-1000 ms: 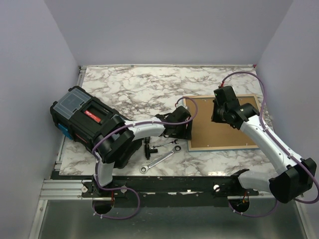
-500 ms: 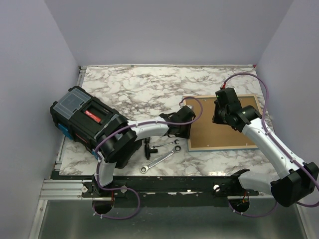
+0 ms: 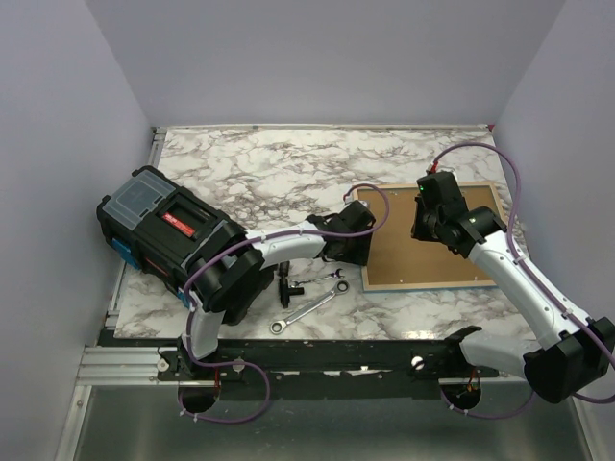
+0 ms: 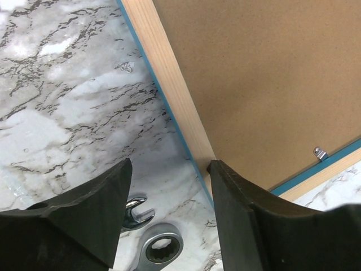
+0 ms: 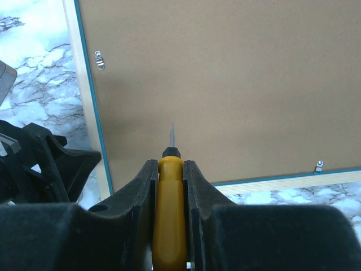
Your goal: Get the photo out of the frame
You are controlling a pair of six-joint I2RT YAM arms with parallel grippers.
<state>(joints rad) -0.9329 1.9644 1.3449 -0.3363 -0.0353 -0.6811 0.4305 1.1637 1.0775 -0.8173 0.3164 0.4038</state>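
Around the table, walls [image 3: 317, 58]: plain pale lilac, closing in the back and both sides.
Table [image 3: 288, 163]: white marble pattern with grey veins; your two arm bases sit at its near edge.
Toolbox [image 3: 163, 226]: black, with a red label and clear lid pockets, lying at an angle on the left side.
Frame [image 3: 404, 264]: your task piece lies flat on the right half, brown back up, with a pale wood rim and a thin turquoise edge.
Left arm [image 3: 279, 252]: reaches low across the table to the frame's left edge.
Right arm [image 3: 519, 279]: bends up and over, with its wrist above the middle of the frame.
Left gripper [image 4: 169, 169]: your fingers are spread with nothing between them, one over the marble and one at the frame's rim.
Right gripper [image 5: 169, 166]: pressed onto the screwdriver.
Screwdriver [image 5: 169, 214]: yellow handle, thin tip pointing at the brown back; you cannot tell whether it touches.
Wrenches [image 3: 307, 305]: two on the marble, near the front, just beside your left gripper.
Clips [image 5: 100, 59]: small metal tabs at the edges of the brown back.
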